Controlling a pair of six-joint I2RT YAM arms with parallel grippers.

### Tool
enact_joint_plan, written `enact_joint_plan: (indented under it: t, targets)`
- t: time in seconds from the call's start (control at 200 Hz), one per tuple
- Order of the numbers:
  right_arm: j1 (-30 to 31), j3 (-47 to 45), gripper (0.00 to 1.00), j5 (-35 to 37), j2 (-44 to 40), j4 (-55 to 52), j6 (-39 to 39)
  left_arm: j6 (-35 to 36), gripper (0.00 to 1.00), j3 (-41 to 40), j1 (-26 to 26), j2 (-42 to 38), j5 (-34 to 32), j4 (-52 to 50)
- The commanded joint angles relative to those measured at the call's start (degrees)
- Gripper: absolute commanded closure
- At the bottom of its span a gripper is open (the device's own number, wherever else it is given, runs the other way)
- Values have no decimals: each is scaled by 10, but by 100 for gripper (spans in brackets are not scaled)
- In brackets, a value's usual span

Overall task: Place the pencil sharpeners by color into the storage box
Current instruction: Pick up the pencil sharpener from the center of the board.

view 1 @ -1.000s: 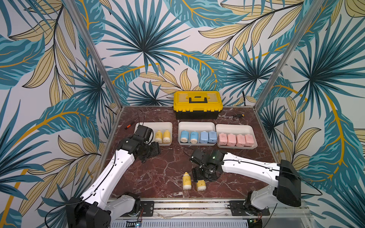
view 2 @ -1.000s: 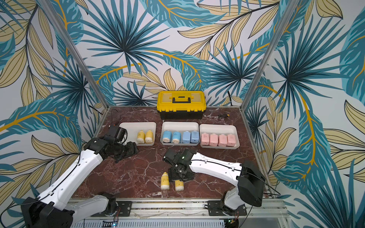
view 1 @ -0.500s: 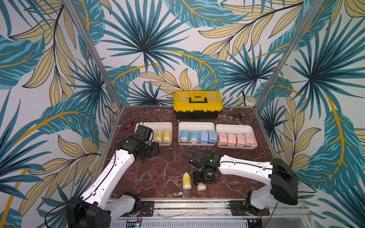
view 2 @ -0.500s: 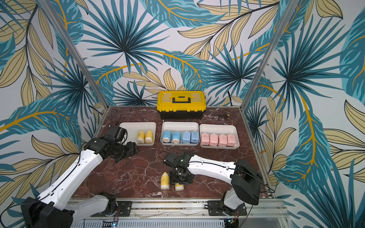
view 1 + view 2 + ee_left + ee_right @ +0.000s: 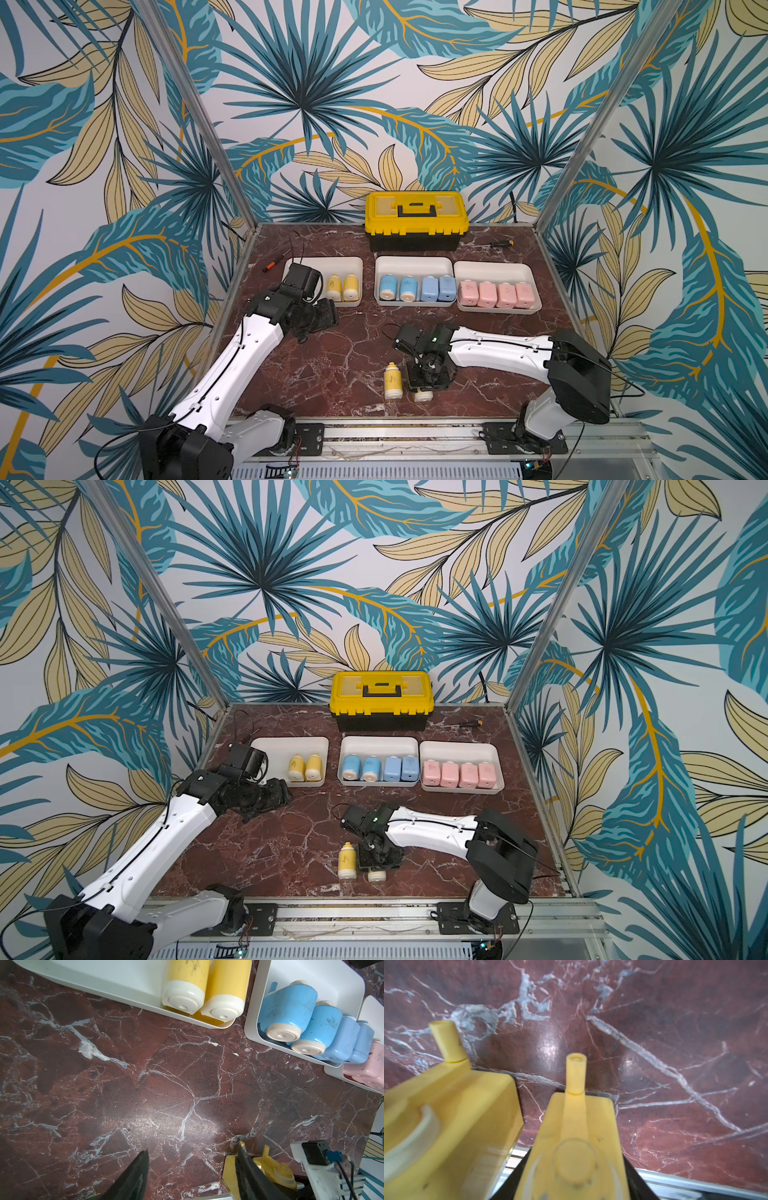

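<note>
1. The right pincer (image 5: 424, 384) points down at the counter (image 5: 332, 353) near the middle of the front edge, its jaws astride a yellow sharpener (image 5: 577, 1126)
2. The right wrist view shows a black finger (image 5: 635, 1184) on each side of that sharpener's body, but I cannot tell whether they clamp it or merely flank it
3. In both top views only its whitish end pokes out from beneath the pincer, toward the front edge
4. A second yellow sharpener (image 5: 392, 380) lies on the counter just beside it, on the side toward the left edge, with a narrow gap between the two
5. The left pincer (image 5: 193, 1147) is released, jaws spread with bare counter between them, and it hovers toward the left edge, just in front of the trays
6. Three white trays stand in a row across the back half, in front of a yellow-and-black toolbox (image 5: 417, 216) at the back edge
7. The left-edge tray (image 5: 324, 262) holds two yellow sharpeners (image 5: 342, 287) side by side
8. The middle tray (image 5: 413, 261) holds four blue sharpeners (image 5: 411, 287)
9. The right-edge tray (image 5: 494, 266) holds four pink sharpeners (image 5: 492, 294)
</note>
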Motion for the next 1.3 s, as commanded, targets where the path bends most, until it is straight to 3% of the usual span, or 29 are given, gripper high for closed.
enact_joint_plan:
  t: [0.0, 0.195, 0.481, 0.706, 0.991, 1.292]
  targets:
    - [3, -11, 47, 5, 5, -5, 2, 5, 32, 0, -1, -2, 0, 7]
    - [0, -1, 56, 25, 3, -26, -5, 5, 32, 2, -1, -2, 1, 7]
    - [-21, 26, 57, 53, -3, -66, -34, 6, 32, 4, -2, 1, 2, 7]
    - [-85, 67, 57, 82, 7, -96, -94, 3, 32, -2, -2, -2, 2, 7]
    - [-196, 153, 57, 69, 95, -107, -200, -6, 32, -14, -2, -10, 6, 7]
    - [-229, 215, 57, 50, 172, -124, -243, -8, 32, -14, -1, -8, 14, 7]
